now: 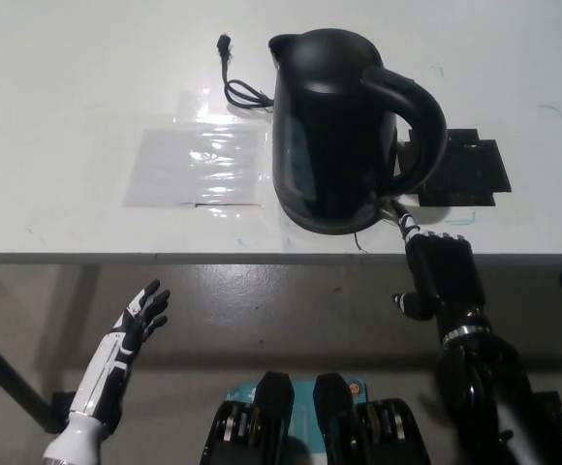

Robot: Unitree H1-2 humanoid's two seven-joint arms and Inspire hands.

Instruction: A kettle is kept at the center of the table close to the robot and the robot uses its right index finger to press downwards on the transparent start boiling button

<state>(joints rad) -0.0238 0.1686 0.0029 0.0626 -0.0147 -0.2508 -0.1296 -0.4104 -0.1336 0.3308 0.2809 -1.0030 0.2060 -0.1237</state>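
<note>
A black electric kettle (334, 126) stands upright on the white table (87, 87), near its front edge, handle to the right. My black right hand (436, 271) is at the table's front edge, below the handle. One finger (404, 221) is stretched out and its tip reaches the kettle's base under the handle; the other fingers are curled in. The button itself is hidden by the handle and the fingertip. My white left hand (136, 325) rests low at the left, below the table edge, open with its fingers apart.
A black power cord with plug (234, 77) lies on the table behind the kettle's left side. A clear plastic sheet (199, 165) is taped flat left of the kettle. A black flat plate (470, 170) lies to its right.
</note>
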